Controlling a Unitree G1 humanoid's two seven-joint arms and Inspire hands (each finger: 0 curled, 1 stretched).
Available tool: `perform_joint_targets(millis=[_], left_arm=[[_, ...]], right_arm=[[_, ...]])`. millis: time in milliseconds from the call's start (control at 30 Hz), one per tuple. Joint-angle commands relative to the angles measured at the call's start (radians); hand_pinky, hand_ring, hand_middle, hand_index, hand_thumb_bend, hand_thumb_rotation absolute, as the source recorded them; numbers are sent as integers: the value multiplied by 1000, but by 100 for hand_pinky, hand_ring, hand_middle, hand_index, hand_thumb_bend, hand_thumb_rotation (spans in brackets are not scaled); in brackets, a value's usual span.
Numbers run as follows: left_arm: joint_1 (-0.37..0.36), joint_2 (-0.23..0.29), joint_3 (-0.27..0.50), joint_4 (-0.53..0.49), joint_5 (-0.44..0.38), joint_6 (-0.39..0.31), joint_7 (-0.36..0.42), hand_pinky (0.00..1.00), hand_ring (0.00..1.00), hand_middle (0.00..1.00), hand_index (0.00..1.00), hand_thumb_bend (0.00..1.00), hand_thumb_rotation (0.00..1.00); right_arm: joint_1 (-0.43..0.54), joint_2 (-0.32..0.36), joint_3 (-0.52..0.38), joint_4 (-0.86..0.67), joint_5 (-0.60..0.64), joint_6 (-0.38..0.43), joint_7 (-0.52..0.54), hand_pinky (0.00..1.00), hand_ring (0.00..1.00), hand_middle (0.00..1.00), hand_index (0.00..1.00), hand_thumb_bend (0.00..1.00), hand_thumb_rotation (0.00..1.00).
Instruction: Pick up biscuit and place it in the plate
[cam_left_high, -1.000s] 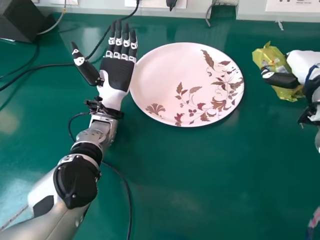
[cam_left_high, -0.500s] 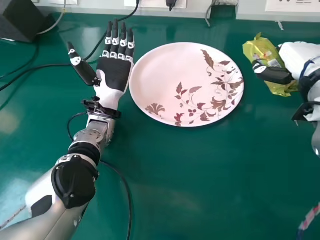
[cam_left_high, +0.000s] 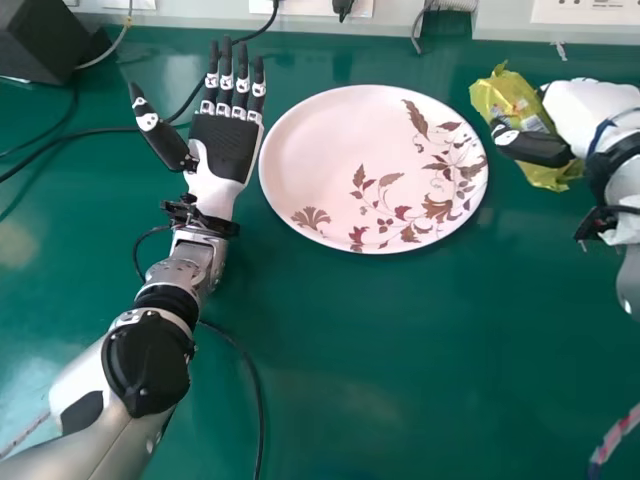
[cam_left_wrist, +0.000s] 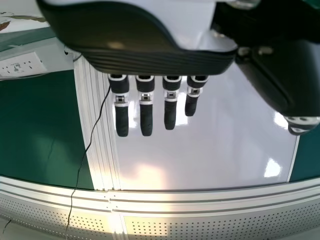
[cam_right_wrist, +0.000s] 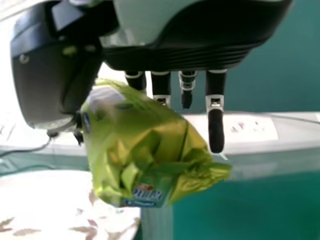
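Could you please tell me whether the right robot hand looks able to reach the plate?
Probably yes: the right robot hand, holding the biscuit packet, is right of the plate, with nothing visible standing between them; the left robot hand is on the plate's other side.

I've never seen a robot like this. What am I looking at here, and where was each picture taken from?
This is a human-shaped robot with two arms. The head view looks forward and down from its head; the two wrist views come from cameras at its wrists, close to each robot hand.

On the green table lies a pale plate with a brown leaf pattern, and a dark box stands at the far left. The left hand is beside the plate, fingers straight, holding nothing. The right hand holds a yellow-green packet, presumably the biscuit, between thumb and fingers, to the right of the plate.
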Motion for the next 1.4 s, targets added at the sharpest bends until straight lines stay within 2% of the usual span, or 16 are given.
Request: perform_joint_targets(millis=[0, 100, 333, 667, 900, 933, 1000, 1367], left_arm=[[22, -6, -6, 4, 8, -7, 0, 72, 80, 90, 100, 94, 52], [24, -7, -12, 3, 15, -19, 0, 72, 79, 89, 100, 93, 50], [29, -16, -26, 4, 34, -41, -28, 74, 79, 89, 100, 93, 50], [27, -22, -26, 7, 39, -51, -7, 76, 79, 87, 100, 92, 48], [28, -26, -29, 8, 44, -63, -8, 75, 78, 86, 100, 91, 52], [27, -26, -29, 8, 45, -66, -5, 75, 78, 86, 100, 92, 53], [26, -26, -29, 9, 45, -63, 1, 74, 78, 86, 100, 92, 53], [22, -24, -31, 9, 47, -66, 17, 76, 76, 85, 100, 92, 52]], right_arm=[[26, 11, -21, -18, 5, -18, -37, 37, 44, 44, 46, 47, 0], [33, 23, -25, -21, 2, -30, -59, 36, 44, 44, 50, 48, 0], [44, 53, -30, -35, -3, -50, -98, 36, 44, 44, 51, 48, 0], [51, 83, -34, -16, 6, -121, -186, 40, 48, 45, 52, 48, 0], [35, 108, -17, 23, -4, -166, -241, 41, 49, 45, 52, 48, 0], [32, 113, -15, 29, -5, -170, -247, 35, 47, 45, 52, 49, 0], [24, 121, -11, 44, -7, -179, -257, 31, 45, 47, 49, 50, 0], [-26, 151, 18, 112, -3, -224, -267, 29, 45, 47, 48, 50, 0]])
